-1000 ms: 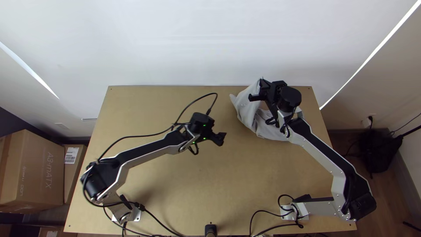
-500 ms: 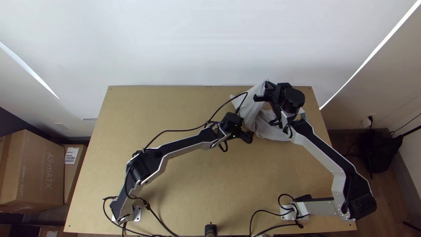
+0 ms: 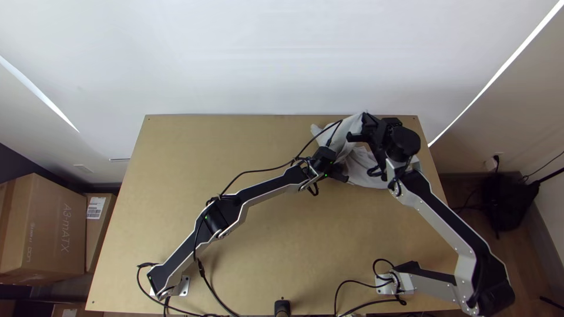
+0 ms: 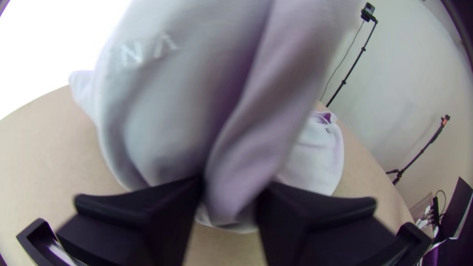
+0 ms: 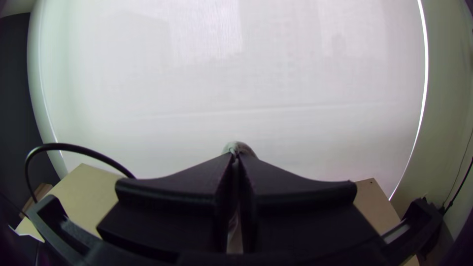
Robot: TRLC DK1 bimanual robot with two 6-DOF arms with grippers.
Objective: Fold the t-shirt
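Note:
The light grey t-shirt (image 3: 365, 176) lies bunched at the table's far right, one part lifted. In the top view, my right gripper (image 3: 357, 127) is over its far part and my left gripper (image 3: 344, 175) is at its near left side. The right wrist view has my right gripper (image 5: 235, 158) shut on a pinch of the t-shirt (image 5: 240, 147). From the left wrist, a hanging fold of the t-shirt (image 4: 172, 98) comes down between the parted fingers of my left gripper (image 4: 230, 197); part of the cloth rests on the table behind.
The wooden table (image 3: 282, 246) has bare surface at its left, middle and near side. A white wall-like screen (image 3: 264, 53) rises behind its far edge. Cables loop along both arms, and cardboard boxes (image 3: 50, 226) stand left of the table.
My left gripper has moved right across the table to the t-shirt. My right gripper has shifted slightly right and toward the near edge, with the lifted cloth following it.

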